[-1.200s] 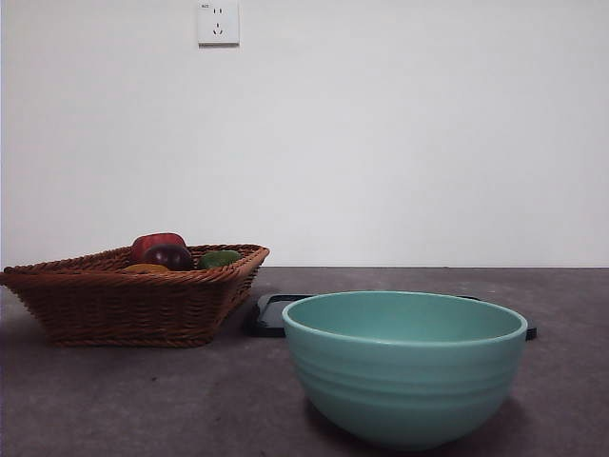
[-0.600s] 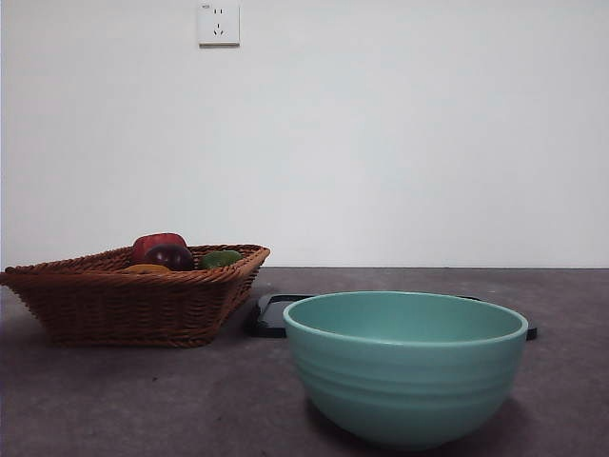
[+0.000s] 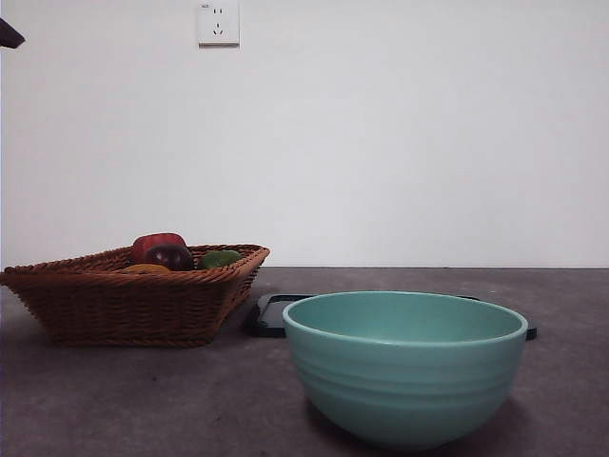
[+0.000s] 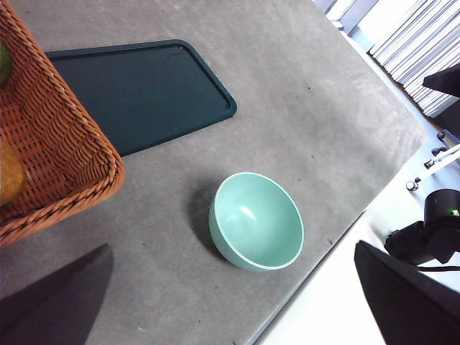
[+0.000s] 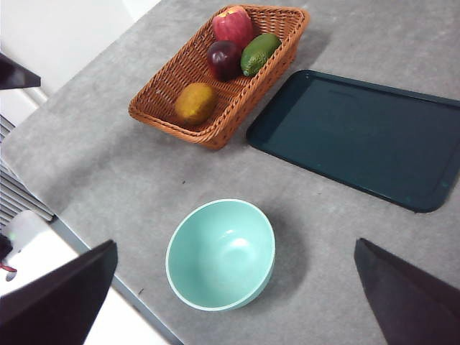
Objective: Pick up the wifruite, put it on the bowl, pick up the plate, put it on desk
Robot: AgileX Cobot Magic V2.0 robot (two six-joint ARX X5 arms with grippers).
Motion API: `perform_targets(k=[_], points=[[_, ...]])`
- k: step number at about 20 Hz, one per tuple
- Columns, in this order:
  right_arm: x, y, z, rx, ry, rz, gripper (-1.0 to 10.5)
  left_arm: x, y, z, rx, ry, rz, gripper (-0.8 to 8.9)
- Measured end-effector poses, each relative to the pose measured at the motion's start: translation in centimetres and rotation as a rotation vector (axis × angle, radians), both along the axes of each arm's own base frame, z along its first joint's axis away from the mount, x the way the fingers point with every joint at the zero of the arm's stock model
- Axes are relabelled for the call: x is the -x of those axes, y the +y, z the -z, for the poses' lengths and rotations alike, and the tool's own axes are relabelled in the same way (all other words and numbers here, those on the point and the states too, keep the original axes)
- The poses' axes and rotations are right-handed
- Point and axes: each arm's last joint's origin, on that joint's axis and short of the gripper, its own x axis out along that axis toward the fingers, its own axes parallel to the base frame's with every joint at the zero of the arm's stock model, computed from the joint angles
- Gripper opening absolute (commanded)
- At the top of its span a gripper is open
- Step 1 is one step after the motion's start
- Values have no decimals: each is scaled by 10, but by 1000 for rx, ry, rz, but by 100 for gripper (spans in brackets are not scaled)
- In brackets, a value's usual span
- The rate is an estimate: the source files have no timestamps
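Note:
The wifruite (image 5: 195,103), small and orange-yellow, lies in the brown wicker basket (image 5: 280,54); only its top shows over the rim in the front view (image 3: 145,268). The mint-green bowl (image 3: 404,367) stands empty near the desk's front edge (image 5: 221,253) (image 4: 256,220). Behind it lies the plate (image 5: 359,136), a flat dark green rectangular tray (image 4: 136,93) (image 3: 271,314). My left gripper (image 4: 232,246) hangs high to the left of the bowl, open and holding nothing. My right gripper (image 5: 236,243) is also high to the right of the bowl, open and empty.
The basket also holds a red fruit (image 5: 233,25), a dark purple fruit (image 5: 223,57) and a green fruit (image 5: 259,53). A black arm tip (image 3: 9,36) shows at the front view's top left corner. The grey desk (image 5: 115,165) ends just in front of the bowl.
A black arm tip has come into the front view's top left corner. The bowl, basket and plate have not moved.

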Motion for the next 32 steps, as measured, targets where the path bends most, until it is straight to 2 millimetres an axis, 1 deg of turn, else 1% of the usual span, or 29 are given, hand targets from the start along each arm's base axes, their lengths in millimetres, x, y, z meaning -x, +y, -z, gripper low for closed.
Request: perform_targets(k=[7, 10, 13, 15, 19, 22, 24, 27, 29, 31, 32], points=[[0, 0, 0, -2, 2, 1, 568, -1, 0, 1, -5, 12, -19, 647], [0, 0, 0, -4, 4, 3, 568, -9, 1, 2, -76, 54, -116, 647], [0, 0, 0, -6, 6, 4, 568, -23, 1, -1, -202, 119, -236, 647], [0, 0, 0, -6, 6, 4, 568, -37, 0, -4, -280, 166, -298, 647], [0, 0, 0, -6, 6, 4, 568, -76, -8, -10, -381, 251, -378, 647], [0, 0, 0, -6, 6, 5, 568, -109, -21, -12, -449, 287, -408, 647], [0, 0, 0, -6, 6, 5, 568, -129, -31, -9, -483, 304, -404, 647], [0, 0, 0, -6, 7, 5, 568, -154, -50, 3, -506, 343, -372, 647], [0, 0, 0, -6, 7, 5, 568, -169, -61, 18, -533, 375, -362, 646], [0, 0, 0, -6, 7, 5, 568, -183, -70, 36, -580, 398, -368, 611], [0, 0, 0, -6, 7, 5, 568, -189, -73, 45, -603, 402, -374, 610]])
